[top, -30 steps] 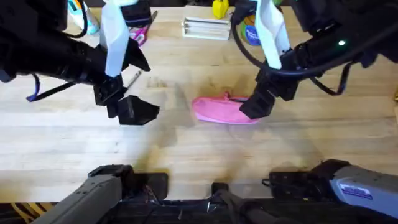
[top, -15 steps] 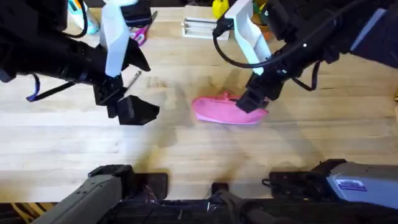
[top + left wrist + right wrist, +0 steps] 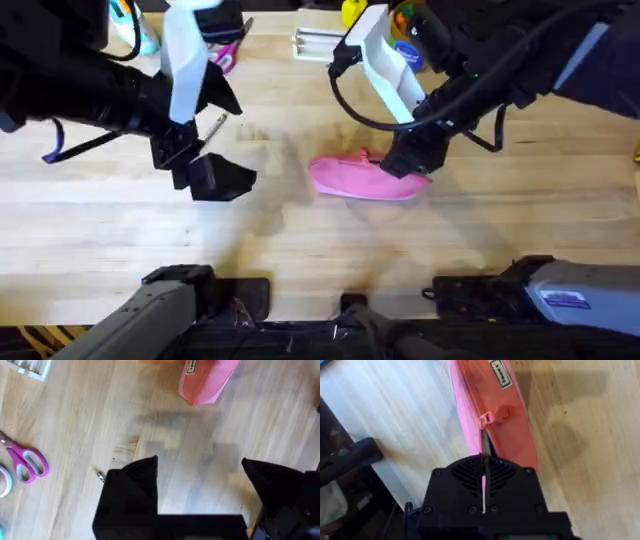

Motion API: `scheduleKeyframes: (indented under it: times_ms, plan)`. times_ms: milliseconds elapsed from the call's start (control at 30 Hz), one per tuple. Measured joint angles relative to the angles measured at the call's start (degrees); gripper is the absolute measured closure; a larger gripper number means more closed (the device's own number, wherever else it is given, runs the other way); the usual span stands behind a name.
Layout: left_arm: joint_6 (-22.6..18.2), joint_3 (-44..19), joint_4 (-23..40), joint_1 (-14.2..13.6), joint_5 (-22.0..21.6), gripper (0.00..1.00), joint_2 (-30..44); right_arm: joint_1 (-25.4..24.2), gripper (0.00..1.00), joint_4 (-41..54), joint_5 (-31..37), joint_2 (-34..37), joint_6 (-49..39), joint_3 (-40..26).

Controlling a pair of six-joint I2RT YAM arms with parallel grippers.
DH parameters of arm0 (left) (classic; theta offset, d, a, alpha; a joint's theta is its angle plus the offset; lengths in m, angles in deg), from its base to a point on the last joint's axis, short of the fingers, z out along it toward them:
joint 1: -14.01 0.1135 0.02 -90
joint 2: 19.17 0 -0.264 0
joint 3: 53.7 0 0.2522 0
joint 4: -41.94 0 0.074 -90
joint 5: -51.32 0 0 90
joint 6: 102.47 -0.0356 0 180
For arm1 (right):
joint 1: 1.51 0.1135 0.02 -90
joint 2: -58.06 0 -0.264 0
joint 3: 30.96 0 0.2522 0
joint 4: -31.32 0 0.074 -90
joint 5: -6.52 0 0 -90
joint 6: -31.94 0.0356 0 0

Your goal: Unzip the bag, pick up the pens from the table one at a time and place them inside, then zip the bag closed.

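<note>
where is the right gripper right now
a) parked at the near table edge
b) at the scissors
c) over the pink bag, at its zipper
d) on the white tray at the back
c: in the overhead view the right gripper sits on the right end of the pink bag, and its wrist view shows closed fingers at the zipper line with the pull just ahead.

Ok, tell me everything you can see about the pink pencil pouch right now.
The pink pencil pouch is a small, soft fabric case, long and oval, lying flat on the wooden table near its middle. A zipper runs along its top edge with a pink pull tab, and a small white label sits near one end. The right gripper is down on one end, shut on something thin at the zipper line. The left gripper hangs open, apart from it.
</note>
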State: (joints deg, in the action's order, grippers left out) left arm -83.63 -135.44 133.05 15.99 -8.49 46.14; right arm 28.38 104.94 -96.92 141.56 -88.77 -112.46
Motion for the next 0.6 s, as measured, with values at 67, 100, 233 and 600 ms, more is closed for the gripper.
scheduleKeyframes:
  times_ms: [67, 100, 233, 600]
  plan:
    - [0.00, 0.00, 0.00, 0.00, 0.00, 0.008, -0.01, 0.00, 0.968, -0.83, 0.07, 0.00, -0.66, 0.00]
    - [0.00, 0.00, 0.00, 0.00, 0.00, 0.008, -0.01, 0.00, 0.968, -1.25, 0.04, 0.00, -0.81, 0.00]
    - [0.00, 0.00, 0.02, 0.00, 0.00, 0.008, -0.01, 0.00, 0.968, -1.59, 0.04, 0.10, -1.62, 0.00]
    - [0.00, 0.00, 0.87, 0.00, 0.00, 0.007, -0.01, 0.00, 0.968, -4.12, 0.07, 7.11, -4.91, 0.00]
